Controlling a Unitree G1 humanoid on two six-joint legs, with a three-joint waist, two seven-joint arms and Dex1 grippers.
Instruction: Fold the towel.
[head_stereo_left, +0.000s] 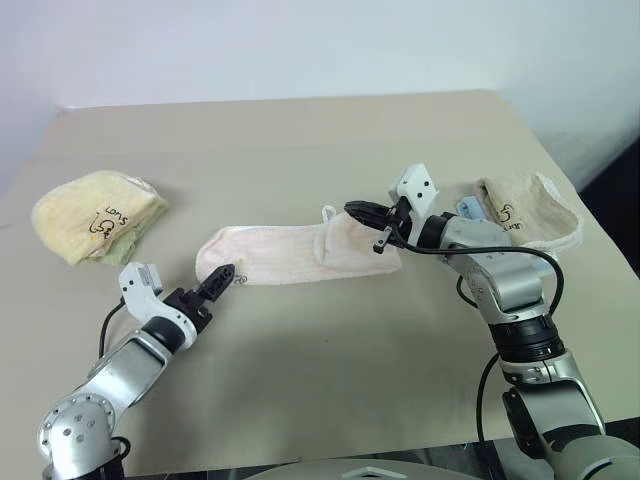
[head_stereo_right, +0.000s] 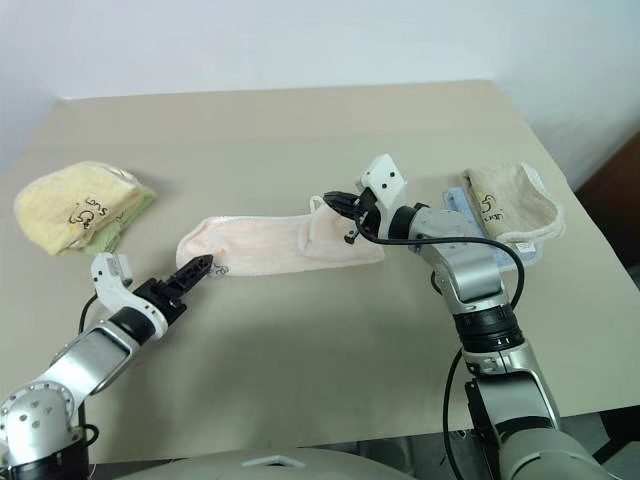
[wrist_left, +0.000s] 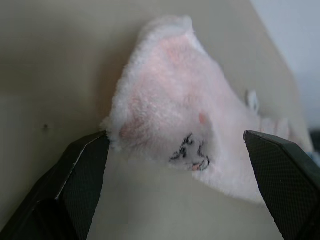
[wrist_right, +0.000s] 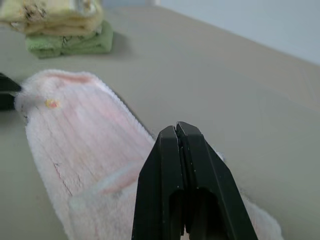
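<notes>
The towel (head_stereo_left: 280, 252), pale pink terry cloth, lies stretched left to right on the tan table, its right end doubled over and a small white loop tag (head_stereo_left: 328, 211) at its far edge. My left gripper (head_stereo_left: 225, 276) is open at the towel's left front corner; in the left wrist view its fingertips (wrist_left: 92, 150) stand on either side of that end of the towel (wrist_left: 180, 110), near a small black print. My right gripper (head_stereo_left: 352, 209) is shut and hovers just above the doubled right end. The right wrist view shows no cloth between its fingers (wrist_right: 177, 150).
A folded yellow towel (head_stereo_left: 97, 215) with black print lies at the left of the table. A folded beige towel (head_stereo_left: 525, 208) with white trim lies at the right on something blue (head_stereo_left: 468, 207). The table's right edge (head_stereo_left: 590, 215) runs close behind it.
</notes>
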